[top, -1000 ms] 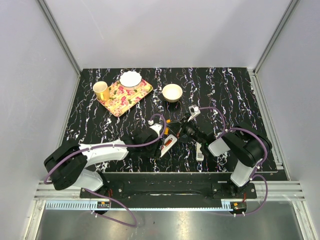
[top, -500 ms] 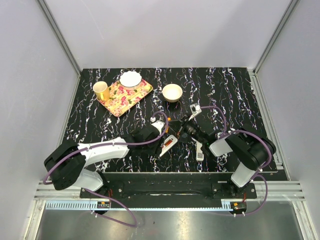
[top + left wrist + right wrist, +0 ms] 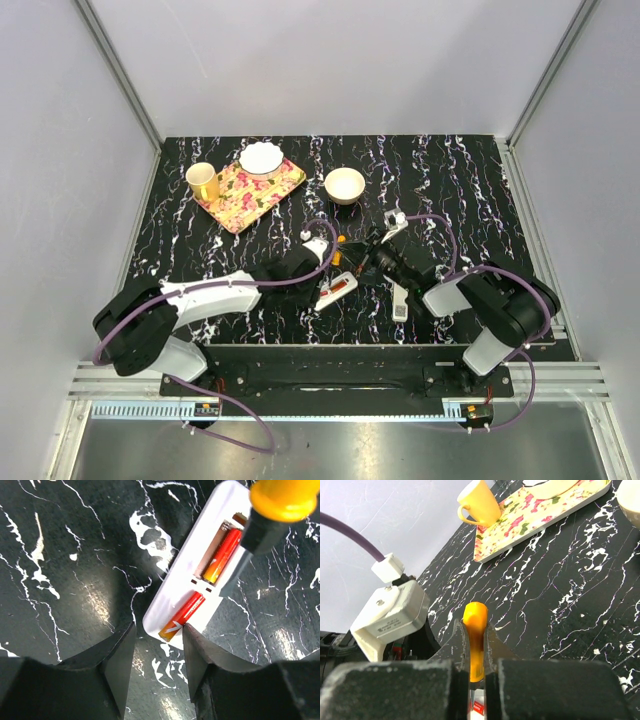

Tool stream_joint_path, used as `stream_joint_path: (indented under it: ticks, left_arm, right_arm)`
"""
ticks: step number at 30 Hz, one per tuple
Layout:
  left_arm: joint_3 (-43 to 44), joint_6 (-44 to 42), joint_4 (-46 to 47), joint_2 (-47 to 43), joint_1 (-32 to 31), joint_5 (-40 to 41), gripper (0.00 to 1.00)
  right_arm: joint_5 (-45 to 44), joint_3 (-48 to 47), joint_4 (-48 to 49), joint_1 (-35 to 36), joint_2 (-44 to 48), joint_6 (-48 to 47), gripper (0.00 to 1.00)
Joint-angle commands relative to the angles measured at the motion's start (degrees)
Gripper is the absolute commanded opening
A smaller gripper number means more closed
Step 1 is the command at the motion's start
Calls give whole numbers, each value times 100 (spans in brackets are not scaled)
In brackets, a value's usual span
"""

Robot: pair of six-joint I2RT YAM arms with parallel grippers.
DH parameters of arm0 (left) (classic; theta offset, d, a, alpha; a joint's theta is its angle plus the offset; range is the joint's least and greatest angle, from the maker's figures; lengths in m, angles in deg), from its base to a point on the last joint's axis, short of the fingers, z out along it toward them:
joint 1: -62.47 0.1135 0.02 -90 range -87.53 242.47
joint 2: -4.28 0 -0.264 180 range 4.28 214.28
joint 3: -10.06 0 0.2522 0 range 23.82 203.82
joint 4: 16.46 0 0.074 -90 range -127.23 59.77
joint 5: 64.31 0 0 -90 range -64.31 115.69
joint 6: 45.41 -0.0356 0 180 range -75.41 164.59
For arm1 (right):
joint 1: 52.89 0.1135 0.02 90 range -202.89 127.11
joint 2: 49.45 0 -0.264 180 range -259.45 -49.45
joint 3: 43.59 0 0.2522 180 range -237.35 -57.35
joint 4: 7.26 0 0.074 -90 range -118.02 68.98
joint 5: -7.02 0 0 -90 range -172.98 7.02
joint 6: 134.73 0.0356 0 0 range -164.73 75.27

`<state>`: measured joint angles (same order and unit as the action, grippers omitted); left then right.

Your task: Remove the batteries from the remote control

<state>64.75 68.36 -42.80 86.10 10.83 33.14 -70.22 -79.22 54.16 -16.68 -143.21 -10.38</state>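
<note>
Left pincer (image 3: 158, 630): half open, you straddle the remote's (image 3: 185, 545) end battery (image 3: 184, 615).
Right pincer (image 3: 475, 632): clamped on your yellow-handled tool (image 3: 475, 614).

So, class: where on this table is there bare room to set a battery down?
Bare tabletop right of the cream bowl, and near side of the floral tray. Crowded around the white remote, where the left gripper and right gripper meet.

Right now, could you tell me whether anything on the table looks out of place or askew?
Yes: on the open remote, one battery lies outside the slot, slanting down to the remote's end between the left tool's fingers, while the other battery sits in its slot.
</note>
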Motion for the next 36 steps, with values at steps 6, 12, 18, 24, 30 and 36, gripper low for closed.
stream_joint_path:
  ticks: [6, 12, 18, 24, 30, 36]
  left_arm:
    - [56, -188, 590, 18, 347, -348, 45]
    - [99, -303, 695, 167, 409, -524, 44]
    - [284, -408, 608, 141, 418, -639, 45]
    - [346, -522, 511, -105, 418, -683, 56]
    - [12, -584, 660, -377, 409, -1043, 66]
    - [-112, -716, 818, -413, 409, -1201, 69]
  right_arm:
    - [-177, 104, 893, 36, 182, -121, 0]
    - [-177, 121, 893, 27, 200, -139, 0]
    - [-264, 218, 920, 36, 261, -156, 0]
    - [-546, 411, 911, 36, 507, -463, 0]
    - [-563, 490, 683, 36, 867, -1008, 0]
    - [-625, 605, 525, 36, 1201, -1562, 0]
